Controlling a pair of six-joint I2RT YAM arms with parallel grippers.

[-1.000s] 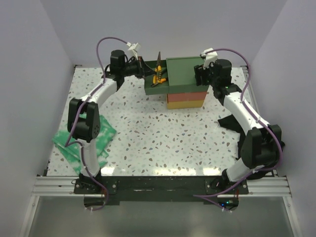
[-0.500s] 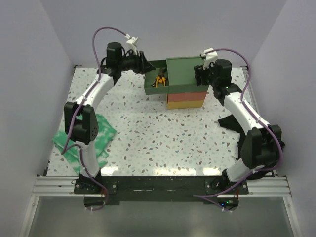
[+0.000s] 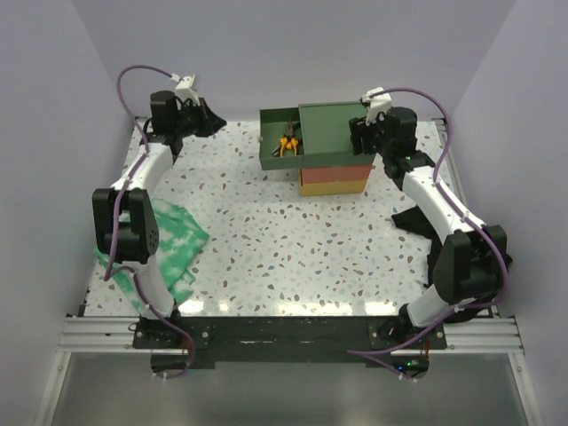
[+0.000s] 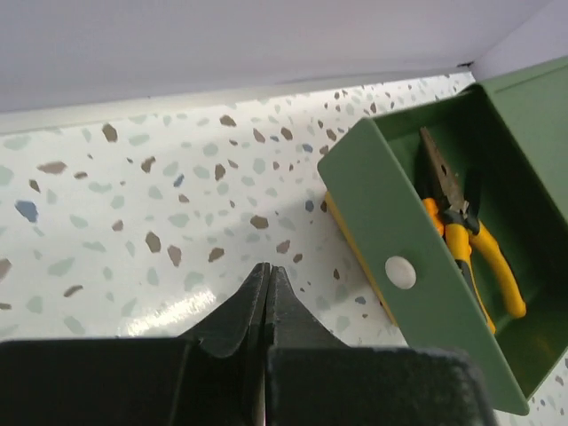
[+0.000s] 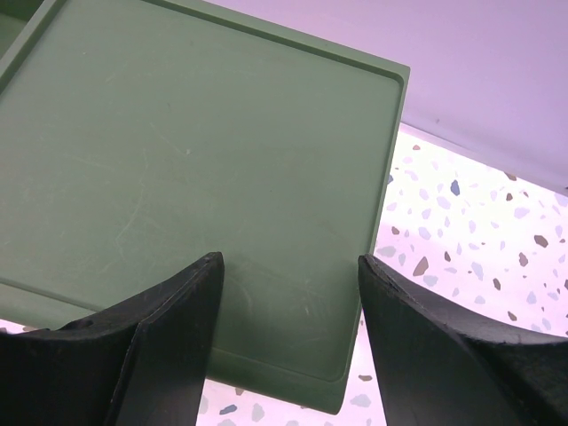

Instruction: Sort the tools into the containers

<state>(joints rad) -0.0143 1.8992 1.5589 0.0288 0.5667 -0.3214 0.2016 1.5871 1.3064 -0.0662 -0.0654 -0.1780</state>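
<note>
The drawer stack [image 3: 334,169] stands at the back middle, with its dark green top drawer [image 3: 277,146] pulled out to the left. Orange-and-black pliers [image 3: 287,144] lie inside it, also seen in the left wrist view [image 4: 470,240]. My left gripper [image 3: 211,122] is shut and empty, well left of the drawer, its tips [image 4: 268,271] above the speckled table. My right gripper [image 3: 359,133] is open and empty, its fingers [image 5: 177,302] spread over the right end of the stack's green top [image 5: 195,177]. No wrenches are in view.
A green-and-white patterned cloth [image 3: 169,244] lies at the left near the left arm. A black cloth [image 3: 413,220] lies at the right beside the right arm. White walls close in the table at the back and sides.
My left gripper let go of the pliers into the green drawer, then pulled back left away from it and shut. The right arm has not moved.
</note>
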